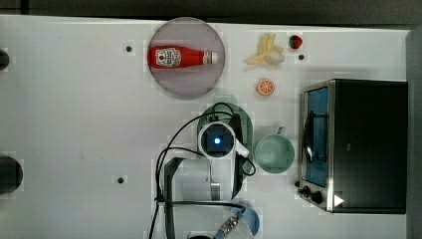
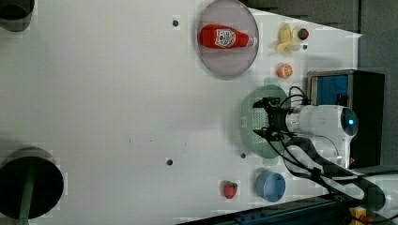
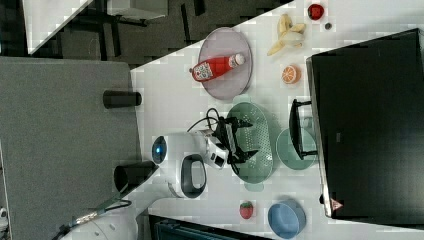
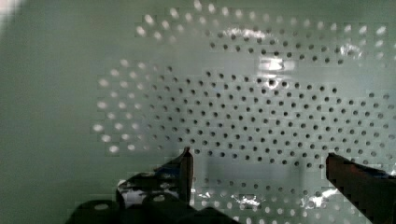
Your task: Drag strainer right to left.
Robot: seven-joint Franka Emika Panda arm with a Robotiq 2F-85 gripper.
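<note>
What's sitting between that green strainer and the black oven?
A mint-green mug lies between the strainer and the oven, clearest in the top view.

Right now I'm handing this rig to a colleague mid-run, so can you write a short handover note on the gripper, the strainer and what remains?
Gripper: open, fingers spread and lowered inside the pale mint-green oval plastic strainer; nothing clamped. The wrist view shows the fingertips close above the perforated floor.
Strainer: on the white table, between the grey round plate with the red ketchup bottle and the round blue bowl. The round mint-green mug sits beside it, in front of the black toaster oven.
Done: gripper placed in the strainer.
Left: the drag itself appears still to do; press against the wall and pull it away from the oven.
</note>
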